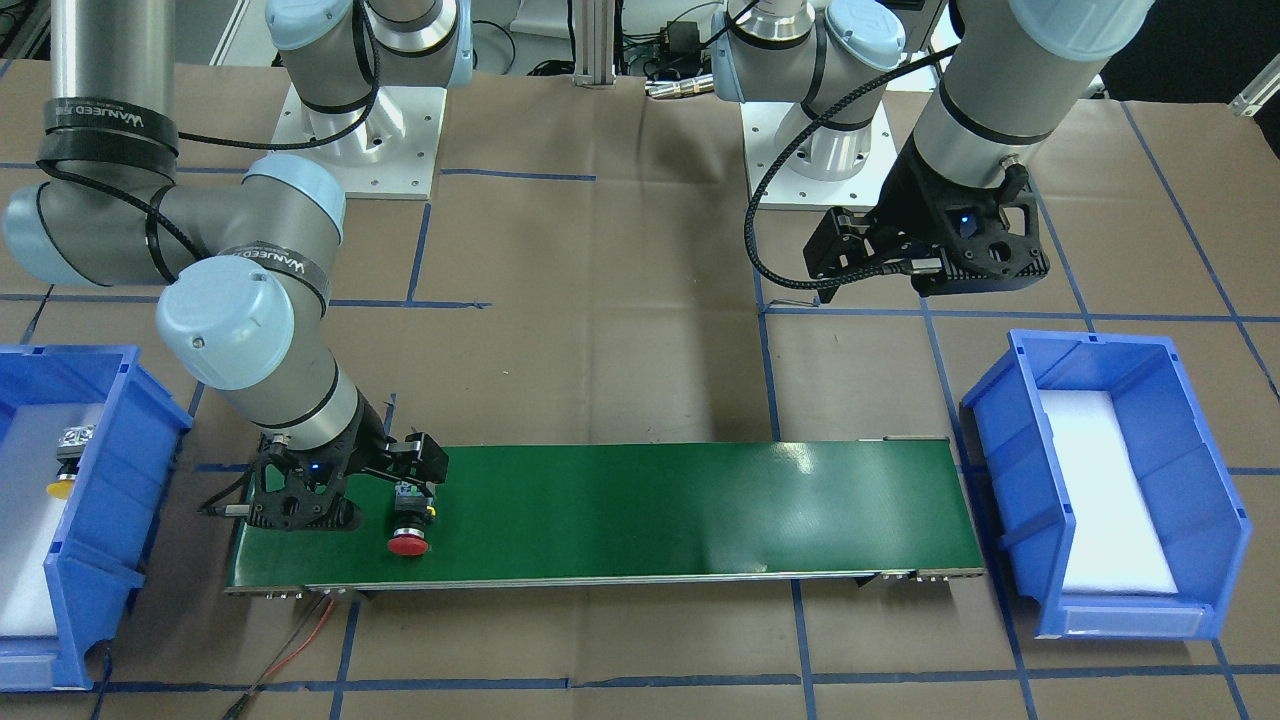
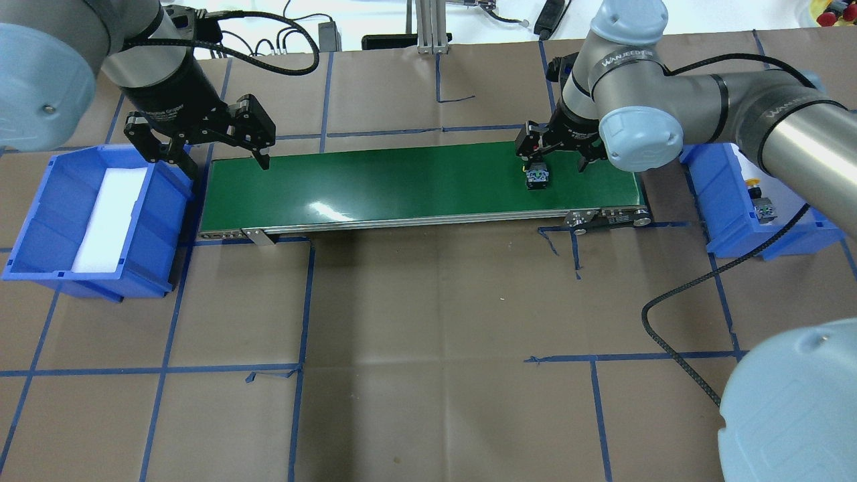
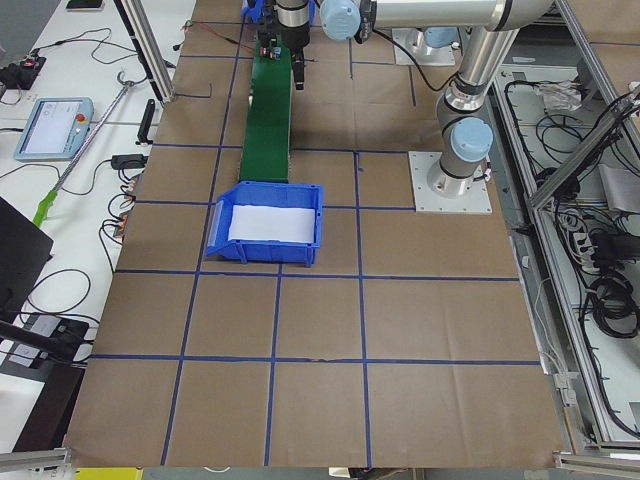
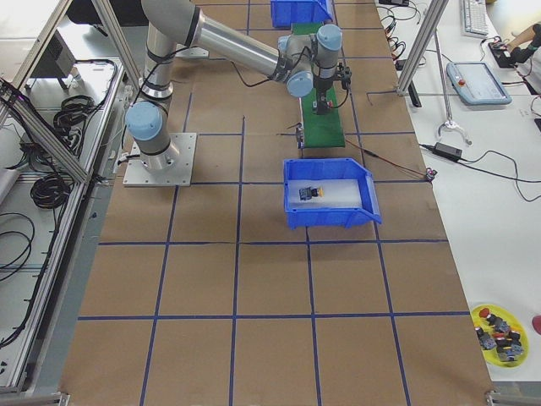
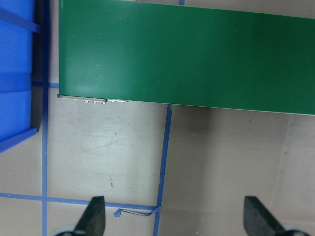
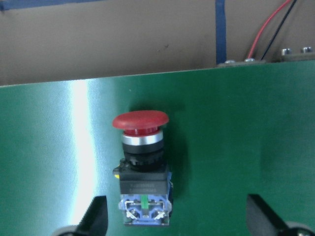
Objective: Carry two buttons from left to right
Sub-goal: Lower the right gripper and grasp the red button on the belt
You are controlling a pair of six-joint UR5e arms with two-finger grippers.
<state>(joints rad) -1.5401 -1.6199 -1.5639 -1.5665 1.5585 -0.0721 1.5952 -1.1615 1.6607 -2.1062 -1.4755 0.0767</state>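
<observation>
You get bright, even overhead light, so shadows are soft and short. White glare streaks the green belt [image 1: 640, 515], worst in the right wrist view. Foam liner [image 1: 1105, 490] in the blue bin [image 1: 1090, 342] blows out to plain white. Wrist views are slightly soft, with the fingertips [image 6: 96, 216] blurred at the bottom edge.

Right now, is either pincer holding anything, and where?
Nothing. The red button lies free on the belt, untouched below the open right pincer; the left pincer is open and empty.

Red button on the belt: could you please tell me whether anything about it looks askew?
The red button lies tipped on its side on the green belt, cap toward the belt's edge, beneath the open right gripper.
</observation>
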